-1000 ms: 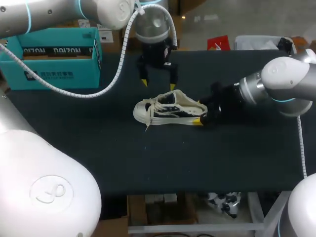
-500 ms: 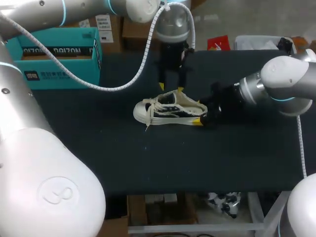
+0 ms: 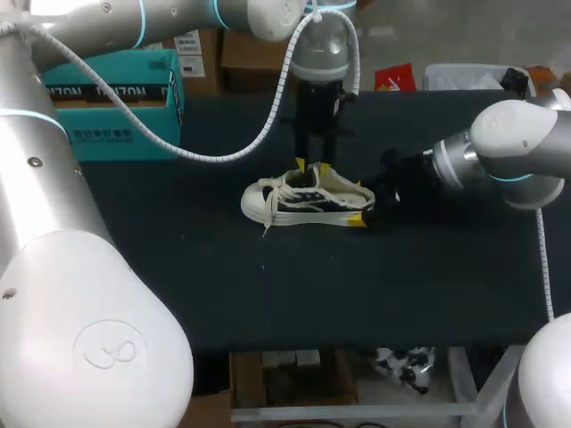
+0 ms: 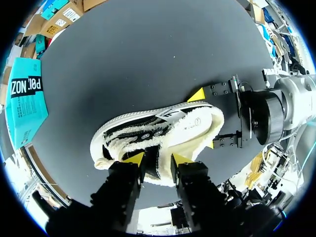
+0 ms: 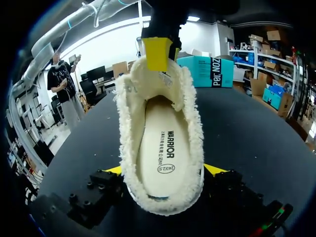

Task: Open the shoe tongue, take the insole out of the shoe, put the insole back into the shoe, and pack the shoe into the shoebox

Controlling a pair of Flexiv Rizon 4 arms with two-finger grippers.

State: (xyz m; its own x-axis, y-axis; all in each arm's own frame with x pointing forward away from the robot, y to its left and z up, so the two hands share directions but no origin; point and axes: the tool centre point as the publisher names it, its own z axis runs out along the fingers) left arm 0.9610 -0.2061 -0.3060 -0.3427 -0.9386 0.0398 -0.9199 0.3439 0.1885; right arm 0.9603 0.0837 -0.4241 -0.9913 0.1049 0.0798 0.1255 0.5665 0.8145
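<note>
Resting on the table (image 3: 268, 294), one shoe (image 3: 303, 198) is clamped at the heel by the right gripper (image 5: 163, 170); the left gripper (image 4: 158, 159), partly open, is closing around its tongue (image 5: 155, 79). One teal shoebox (image 3: 107, 102) stands well apart.

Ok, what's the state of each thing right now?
shoe: upright on the table.
tongue: not yet pinched, standing up.
insole: inside the shoe.
shoebox: top open.
left gripper: closing around tongue.
right gripper: shut on shoe, at the heel.
</note>
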